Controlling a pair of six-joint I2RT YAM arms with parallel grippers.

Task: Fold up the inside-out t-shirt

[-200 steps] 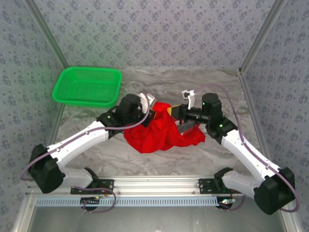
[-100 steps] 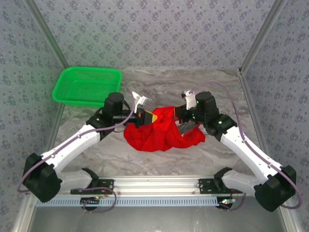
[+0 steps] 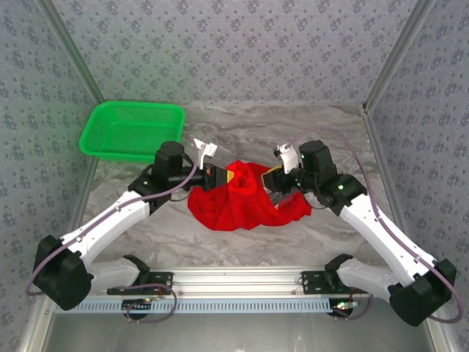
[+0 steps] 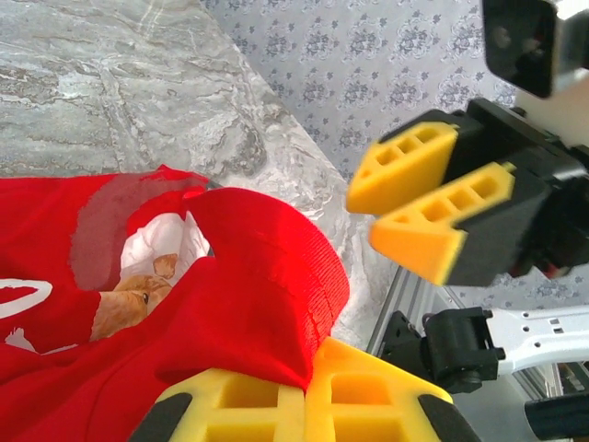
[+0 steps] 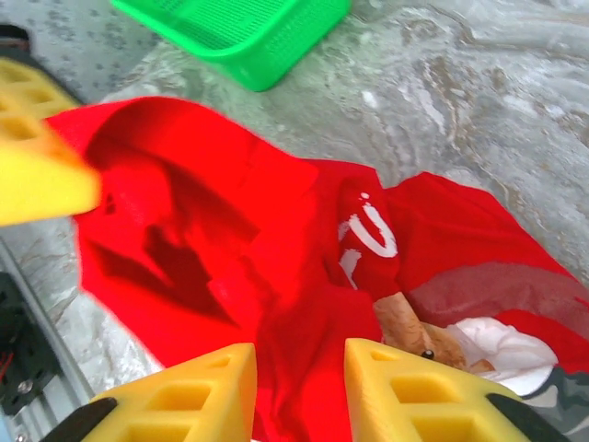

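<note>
The inside-out t-shirt (image 3: 242,202) lies as a crumpled bright red heap on the marble table, its upper edge lifted between the two arms. My left gripper (image 3: 226,176) is shut on a ribbed red hem (image 4: 276,276) of it, the cloth pinched between the yellow fingers (image 4: 248,401). My right gripper (image 3: 272,176) faces it from the right with its jaws apart; the gap between its fingers (image 5: 184,391) is empty. A white and brown print (image 5: 405,322) shows among the folds.
A green basket (image 3: 133,130) stands at the back left of the table, also seen from the right wrist (image 5: 248,32). Patterned walls close in the back and sides. The metal rail (image 3: 234,282) with the arm bases runs along the near edge.
The right gripper's jaws have come apart and let the cloth go slack. The left arm has turned its gripper, still pinching the hem.
</note>
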